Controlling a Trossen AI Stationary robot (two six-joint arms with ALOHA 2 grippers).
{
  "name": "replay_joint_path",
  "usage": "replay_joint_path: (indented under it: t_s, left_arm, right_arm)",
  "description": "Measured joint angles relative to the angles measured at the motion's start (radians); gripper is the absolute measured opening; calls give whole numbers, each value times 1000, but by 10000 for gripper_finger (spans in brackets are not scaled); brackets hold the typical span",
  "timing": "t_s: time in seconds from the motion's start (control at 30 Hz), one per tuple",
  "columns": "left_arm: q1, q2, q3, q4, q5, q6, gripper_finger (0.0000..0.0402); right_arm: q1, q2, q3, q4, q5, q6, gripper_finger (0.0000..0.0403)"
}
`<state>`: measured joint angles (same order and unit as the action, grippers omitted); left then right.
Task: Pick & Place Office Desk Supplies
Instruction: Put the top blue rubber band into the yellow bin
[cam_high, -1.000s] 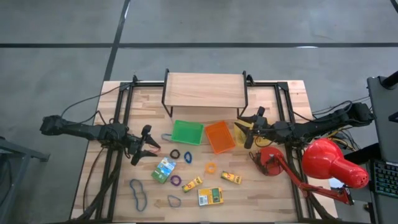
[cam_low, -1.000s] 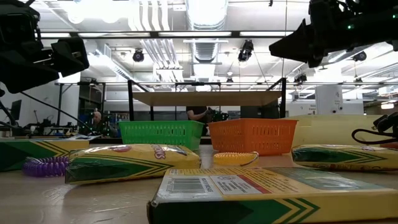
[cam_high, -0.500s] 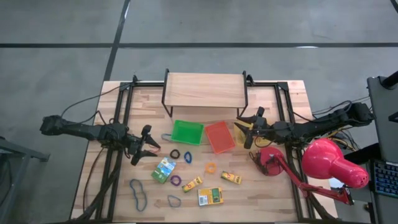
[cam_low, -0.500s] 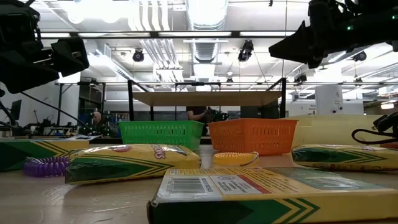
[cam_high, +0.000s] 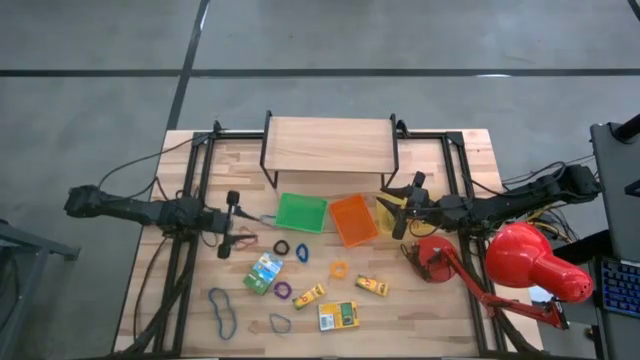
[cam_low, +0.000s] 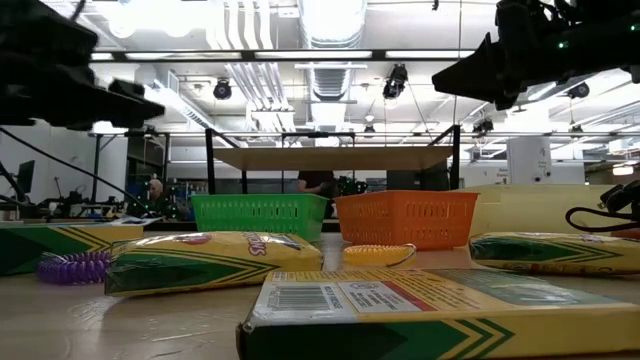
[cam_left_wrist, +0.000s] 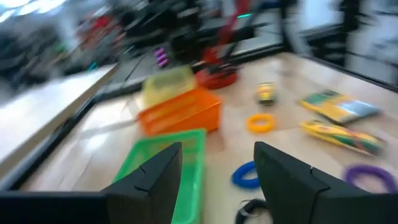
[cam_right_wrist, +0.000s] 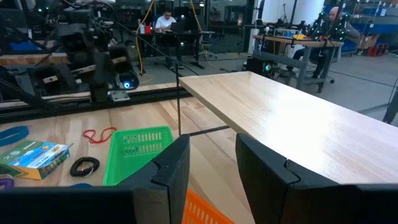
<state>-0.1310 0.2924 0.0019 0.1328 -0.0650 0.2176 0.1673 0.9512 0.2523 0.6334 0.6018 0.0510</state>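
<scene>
Grippers empty, fingers parted: left gripper beside the ribbed green tray, right gripper beyond it; thin rubber-band loops and flat printed cardboard boxes lie before that tray.

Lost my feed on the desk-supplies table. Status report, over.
Left gripper open, empty, beside green tray. Right gripper empty, above yellow tray. Bands and boxes all loose on table; red band nearest left. Nothing blocking.
</scene>
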Motion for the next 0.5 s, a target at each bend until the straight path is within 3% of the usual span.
replay_joint_path:
  t_s: [0.1, 0.5]
  left_arm:
    - [0, 0, 0, -15, -70, -82, 204]
    - [0, 0, 97, -248, -74, -92, 204]
  right_arm:
    - [0, 0, 0, 0, 0, -1, 120]
    - [0, 0, 0, 0, 0, 0, 110]
